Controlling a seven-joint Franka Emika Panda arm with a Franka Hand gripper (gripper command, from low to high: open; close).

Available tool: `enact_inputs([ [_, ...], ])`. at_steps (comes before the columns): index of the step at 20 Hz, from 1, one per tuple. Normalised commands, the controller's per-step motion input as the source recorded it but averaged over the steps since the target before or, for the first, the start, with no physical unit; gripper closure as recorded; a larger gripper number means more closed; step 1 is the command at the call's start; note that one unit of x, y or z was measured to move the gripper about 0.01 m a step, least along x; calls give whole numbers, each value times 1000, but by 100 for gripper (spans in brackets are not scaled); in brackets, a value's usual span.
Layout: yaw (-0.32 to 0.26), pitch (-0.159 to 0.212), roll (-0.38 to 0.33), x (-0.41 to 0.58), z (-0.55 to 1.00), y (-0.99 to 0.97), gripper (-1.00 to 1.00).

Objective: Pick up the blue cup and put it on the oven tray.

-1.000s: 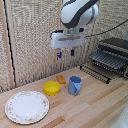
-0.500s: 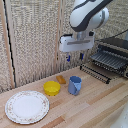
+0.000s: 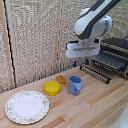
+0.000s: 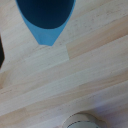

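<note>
Gripper point(image 3: 80, 64): hangs in the air above the cup, holding nothing; fingers wide apart.
Cup point(image 3: 75, 85): blue, upright on the wooden table point(image 3: 95, 107), open mouth up, just beside the bowl; the wrist view looks straight down into it point(image 4: 45, 15).
Bowl point(image 3: 51, 88): yellow, between cup and plate.
Plate point(image 3: 27, 106): white, patterned rim, toward the exterior view's left.
Tray point(image 3: 102, 65): dark wire rack jutting from the oven point(image 3: 117, 50), well apart from the cup.

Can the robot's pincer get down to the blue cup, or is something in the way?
Probably yes. The blue cup stands upright with its open top bare, nothing over it. The yellow bowl sits beside it, apart, so the way down looks free.
</note>
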Motion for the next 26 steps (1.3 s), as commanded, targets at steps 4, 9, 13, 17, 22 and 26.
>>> enact_inputs([
  [4, 3, 0, -84, -145, -421, -137, -100],
  [9, 36, -3, -116, -69, -478, -103, -100],
  [13, 58, -8, -137, -5, -451, -67, -100],
  [17, 68, -11, -125, 0, -429, -9, -100],
  [22, 45, -25, -84, 20, -328, 0, 100],
  [26, 0, -13, -10, 51, -52, 73, 100],
])
